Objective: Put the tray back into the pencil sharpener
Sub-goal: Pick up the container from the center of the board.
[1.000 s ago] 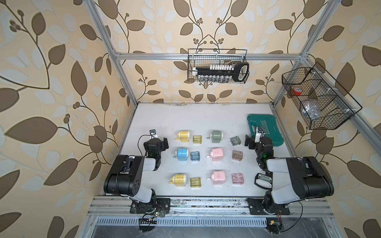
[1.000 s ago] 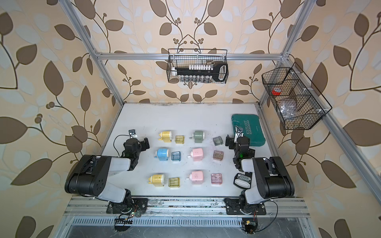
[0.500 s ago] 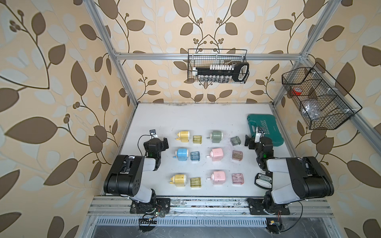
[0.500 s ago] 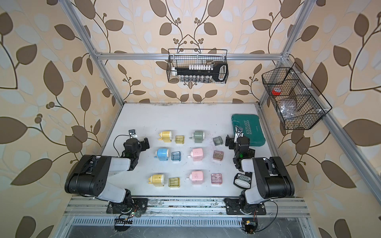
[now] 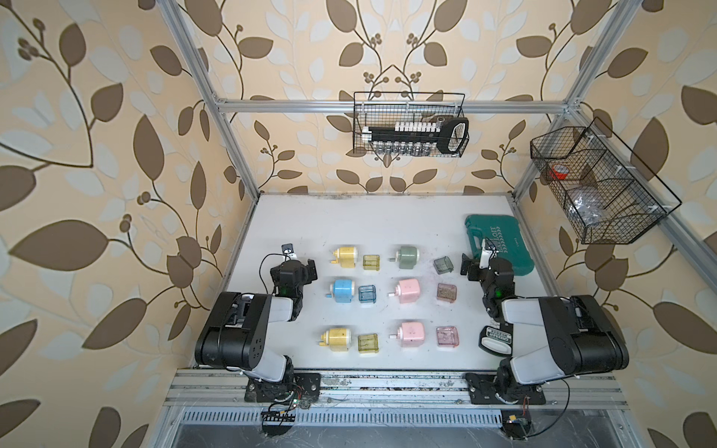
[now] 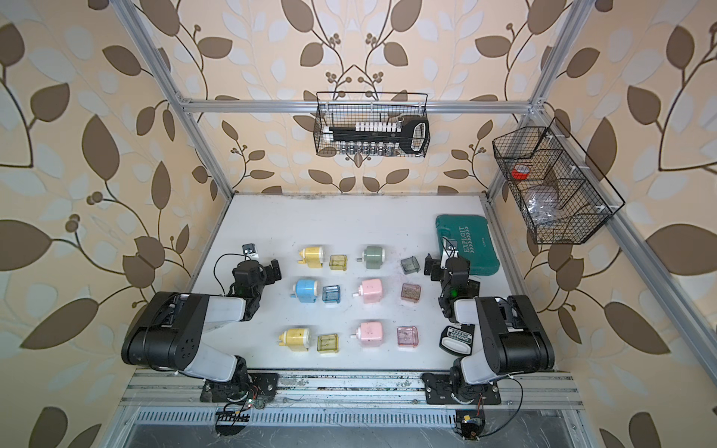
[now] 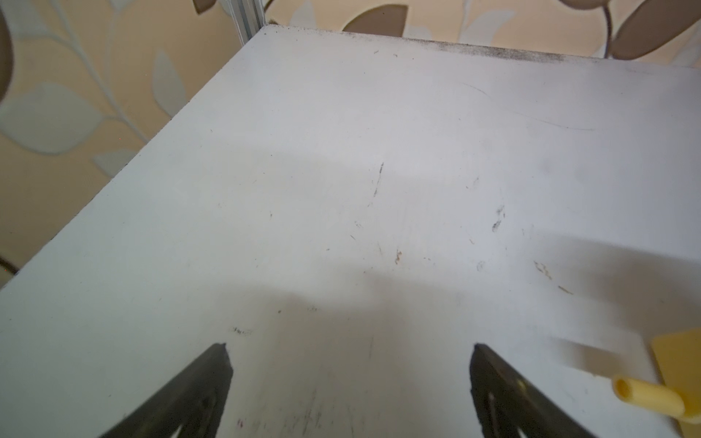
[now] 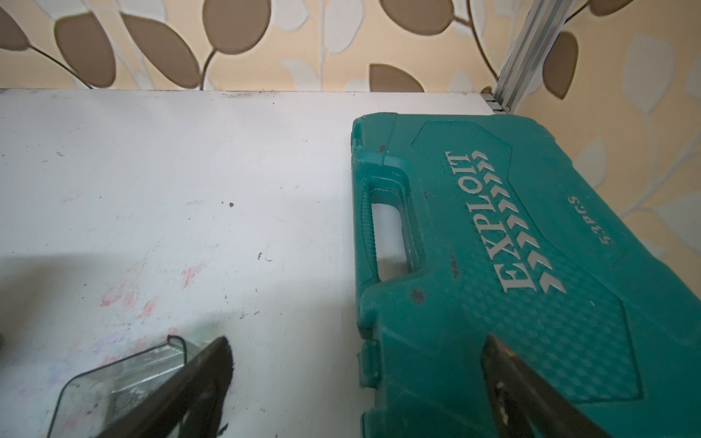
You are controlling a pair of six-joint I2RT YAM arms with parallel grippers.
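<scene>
Trays (image 5: 367, 294) are all out of their sharpeners (image 5: 343, 289), six pairs in a grid on the white table (image 5: 368, 217), each tray just beside its own sharpener. So I'd call this the very start: nothing picked, no approach made. Left gripper (image 7: 349, 347) has its jaws spread wide over bare table, holding nothing, with the crank of the back-row yellow sharpener (image 5: 343, 257) just off to one side. Right gripper (image 8: 358, 341) is wide open and empty too, one finger close by the smoky grey tray (image 5: 443, 265), the other looking like it's above the edge of the teal tool case (image 5: 500, 244). My guess is that grey tray goes first, into the grey-green sharpener (image 5: 407, 257) near it. Next move needs a pinch across the tray's walls, then lining it up with the slot and a straight slide in, maybe with the other arm bracing the sharpener so it doesn't skate away.
</scene>
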